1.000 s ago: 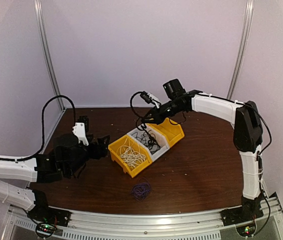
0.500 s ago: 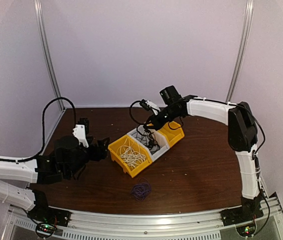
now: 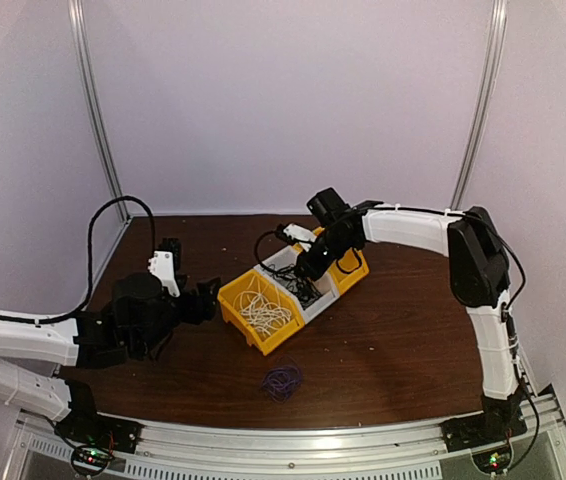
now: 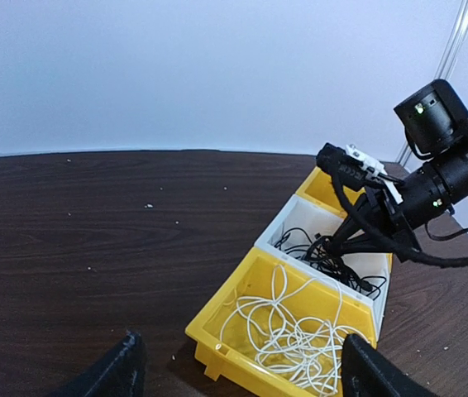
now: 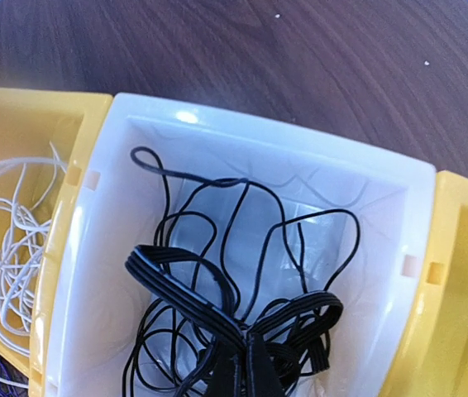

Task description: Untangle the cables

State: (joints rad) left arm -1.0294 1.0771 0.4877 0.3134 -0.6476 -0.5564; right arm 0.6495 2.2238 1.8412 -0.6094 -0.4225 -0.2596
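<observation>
- The black cables (image 5: 242, 273) lie in a loose tangle inside the white bin (image 5: 366, 190), the middle one of three bins joined in a row.
- The right gripper (image 5: 241, 364) reaches down into that bin, its fingers pinched tight on a bunch of black loops (several strands meet right at the fingertips).
- The white cable (image 3: 261, 310) is coiled loosely in the yellow bin (image 3: 231, 300) at 7 o'clock of the white one.
- A second yellow bin (image 3: 353, 265) sits at 1 o'clock of the white bin.
- The purple cable (image 3: 283, 380) lies in a small bundle on the table (image 3: 393, 340), at 6 o'clock of the bins and well apart from them.
- The left gripper (image 3: 198, 300) hangs at 9 o'clock of the white cable's bin, just beside it, with its jaws spread wide and holding nothing.
</observation>
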